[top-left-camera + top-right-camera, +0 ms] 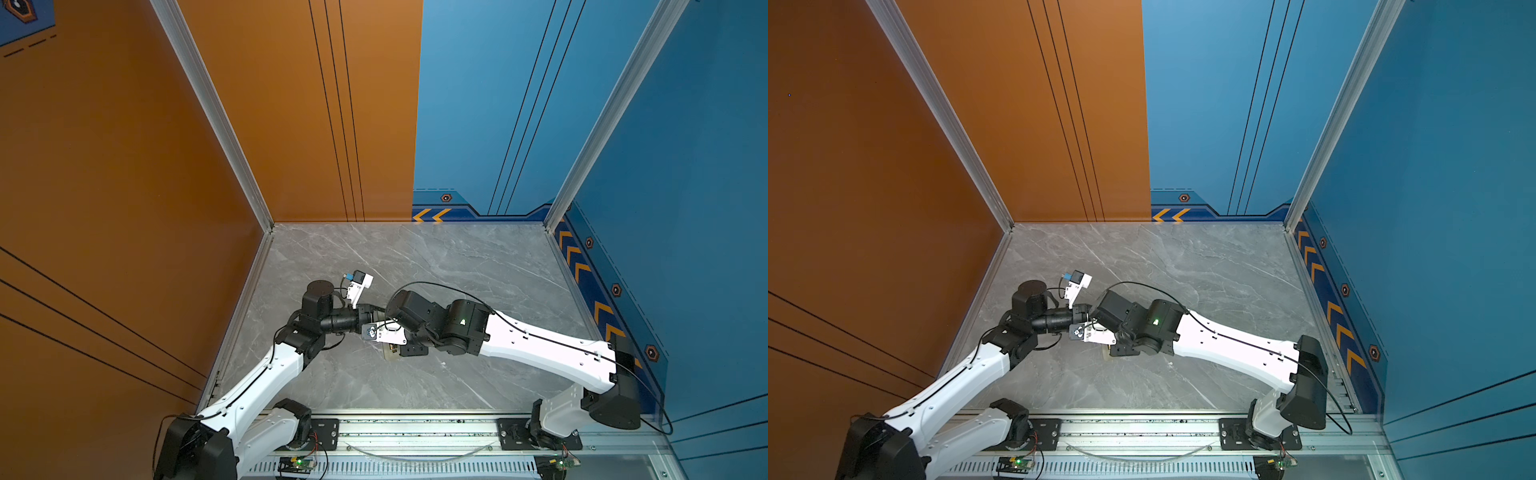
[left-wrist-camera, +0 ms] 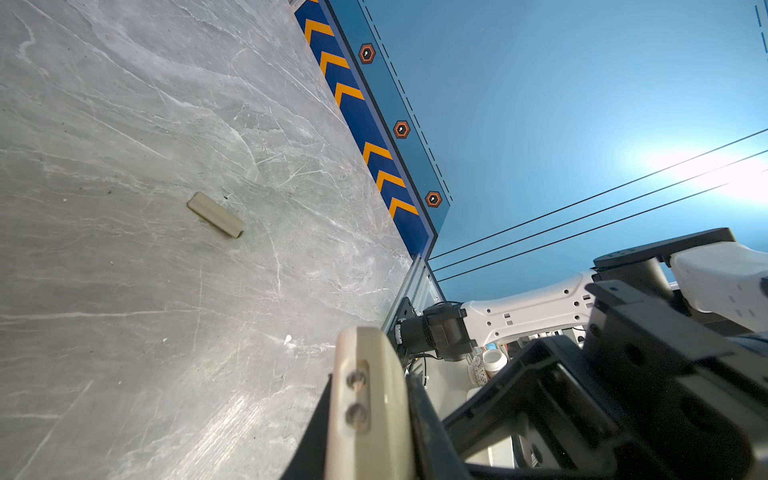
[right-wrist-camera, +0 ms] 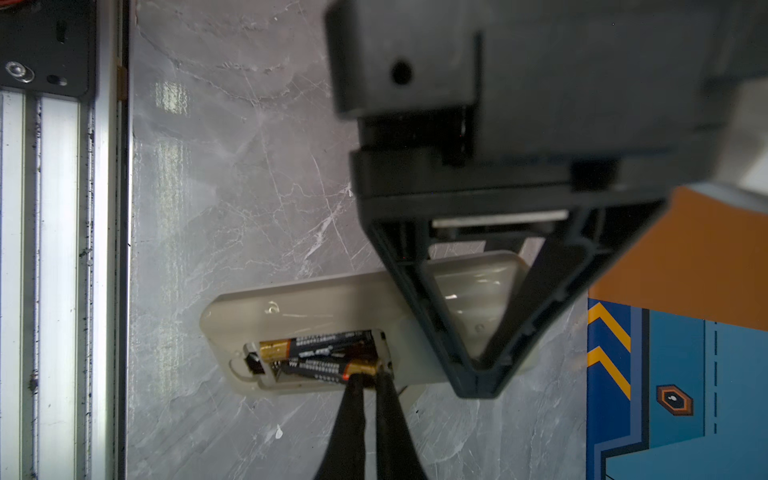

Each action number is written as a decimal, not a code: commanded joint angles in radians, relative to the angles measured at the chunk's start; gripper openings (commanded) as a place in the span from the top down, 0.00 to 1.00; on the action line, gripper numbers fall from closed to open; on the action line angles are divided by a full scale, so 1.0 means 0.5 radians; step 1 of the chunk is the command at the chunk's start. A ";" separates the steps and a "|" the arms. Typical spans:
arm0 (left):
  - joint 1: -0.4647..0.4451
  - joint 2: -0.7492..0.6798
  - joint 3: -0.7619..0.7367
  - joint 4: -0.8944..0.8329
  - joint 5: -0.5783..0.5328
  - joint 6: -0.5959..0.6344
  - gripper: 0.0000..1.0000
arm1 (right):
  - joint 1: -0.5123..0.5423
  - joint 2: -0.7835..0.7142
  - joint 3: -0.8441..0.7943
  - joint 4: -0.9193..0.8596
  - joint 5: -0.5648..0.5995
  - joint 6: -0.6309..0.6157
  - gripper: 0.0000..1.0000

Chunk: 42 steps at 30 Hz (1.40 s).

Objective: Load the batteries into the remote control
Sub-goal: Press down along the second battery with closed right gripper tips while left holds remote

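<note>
Both claws pinched together, left gripper [image 3: 478,382] pinning the remote control [image 3: 299,309]; should the right gripper [image 3: 371,380] skid off the battery [image 3: 320,368] by its copper end, it may spring out.

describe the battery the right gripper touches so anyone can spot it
Find the white remote control held in the left gripper above the marble table, opened at the back. Inside, pick the battery whose copper end meets the right gripper's fingertips; the other battery's copper end points the opposite way.
</note>
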 commanded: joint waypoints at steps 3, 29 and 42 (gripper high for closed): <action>-0.019 -0.052 0.081 0.203 0.211 -0.048 1.00 | 0.006 0.115 -0.016 -0.117 -0.022 -0.011 0.94; -0.020 -0.063 0.081 0.205 0.210 -0.048 1.00 | 0.020 0.167 -0.018 -0.123 -0.062 -0.003 0.94; -0.017 -0.064 0.080 0.199 0.202 -0.048 1.00 | 0.016 0.133 -0.018 -0.118 -0.049 0.011 0.94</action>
